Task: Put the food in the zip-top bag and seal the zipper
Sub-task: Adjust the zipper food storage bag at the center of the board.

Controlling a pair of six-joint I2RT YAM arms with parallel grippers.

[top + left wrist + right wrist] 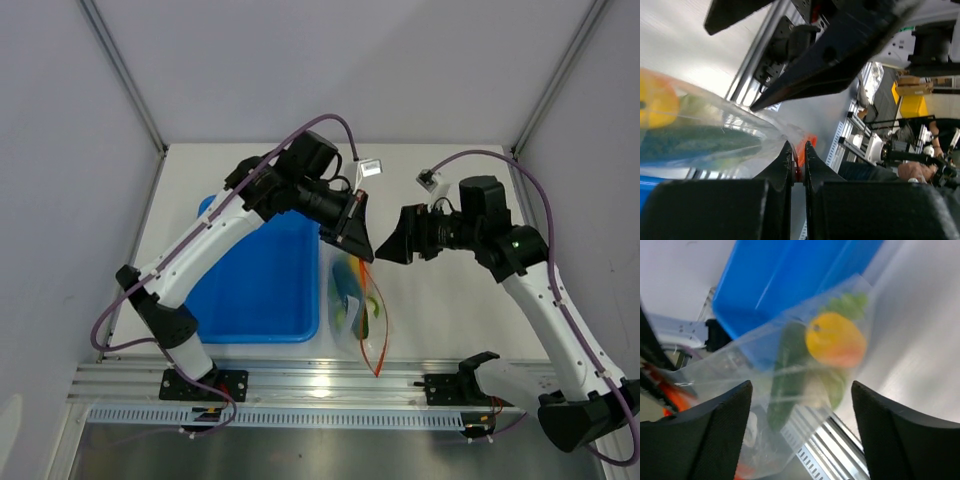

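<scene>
In the overhead view we see the left gripper [356, 238] at the centre of the frame, just right of the blue tray [255, 285]. Its own camera shows its two fingers [782, 165] pressed close together, clamped on the zipper [810, 142], with only the thin orange-red strip between them.

The zip-top bag [352, 300] hangs below that grip in the lower middle of the overhead frame, between the tray's right edge and the bare table [450, 320]. The zipper runs down the bag's right side towards the metal rail at the bottom. We cannot tell whether the bag's lower end rests on the table.

The food is inside the bag. In the right wrist view the orange-yellow fruit [835, 340] sits at the centre, and the dark cucumber [784, 376] lies just left of it, slanting down. The green grape bunch [848, 304] is above the fruit, near the bag's upper corner. A pale green shape below the fruit is too blurred for us to name.

The right gripper [393, 240] is just to the right of the left one in the overhead view, apart from it. Its fingers [715, 435] are spread wide at the lower left and lower right of its own frame. They hold nothing, and the bag shows in the gap between them
</scene>
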